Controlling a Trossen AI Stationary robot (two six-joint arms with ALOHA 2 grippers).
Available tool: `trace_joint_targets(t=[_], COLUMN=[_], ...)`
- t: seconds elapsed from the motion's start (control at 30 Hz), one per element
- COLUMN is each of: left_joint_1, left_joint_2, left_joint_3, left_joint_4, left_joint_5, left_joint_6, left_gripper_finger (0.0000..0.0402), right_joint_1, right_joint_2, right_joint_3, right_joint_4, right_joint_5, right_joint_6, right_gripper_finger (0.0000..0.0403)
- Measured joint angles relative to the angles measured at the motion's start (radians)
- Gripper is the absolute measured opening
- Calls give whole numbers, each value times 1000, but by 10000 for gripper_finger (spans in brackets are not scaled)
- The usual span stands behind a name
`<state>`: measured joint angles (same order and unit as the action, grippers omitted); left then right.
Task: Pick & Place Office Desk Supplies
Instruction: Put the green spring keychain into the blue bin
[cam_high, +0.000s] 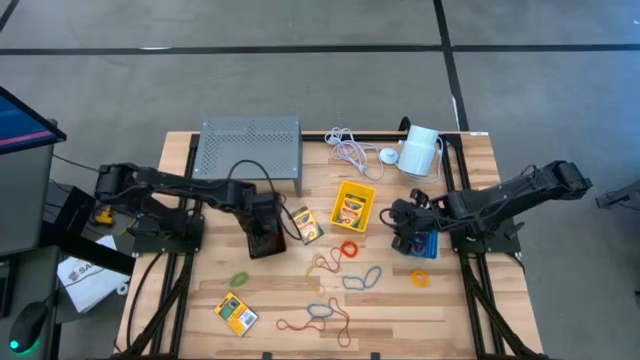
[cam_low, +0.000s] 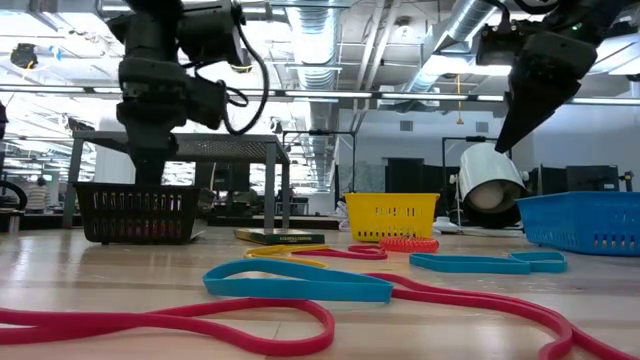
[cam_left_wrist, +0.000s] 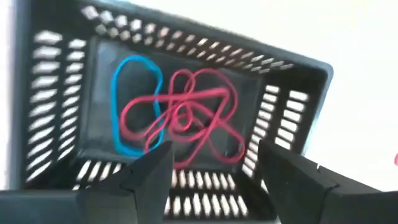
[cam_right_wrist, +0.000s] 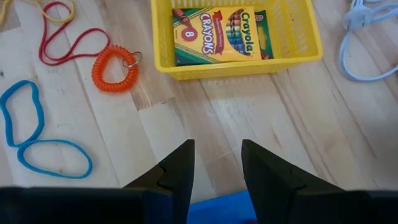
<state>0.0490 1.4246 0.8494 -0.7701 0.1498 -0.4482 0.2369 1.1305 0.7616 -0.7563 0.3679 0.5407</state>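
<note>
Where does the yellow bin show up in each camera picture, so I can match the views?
High view: yellow bin at table centre, a crayon box inside.
Low view: yellow bin mid-picture, standing at the back of the table.
Left wrist view: not in it; only the black bin.
Right wrist view: yellow bin along the top edge, with crayon box.
Shared landmark: the orange coil ring beside it.
</note>
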Motion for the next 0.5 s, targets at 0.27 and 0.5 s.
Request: trace_joint_targets(t=[0.27,0.5], left_joint_1=[-17,-210], left_joint_2=[-173,-285], left_joint_3=[0,1], left_joint_4=[-59,-69], left_joint_5=[94,97], left_joint_6=[21,-122], left_gripper_finger=[196,169], right_joint_1=[5,5], right_joint_2=[0,0], right_joint_3=[0,0], right_joint_4=[-2,-3], right_joint_5=[0,0], right_joint_6=[-2,-2], right_gripper_finger=[127,127])
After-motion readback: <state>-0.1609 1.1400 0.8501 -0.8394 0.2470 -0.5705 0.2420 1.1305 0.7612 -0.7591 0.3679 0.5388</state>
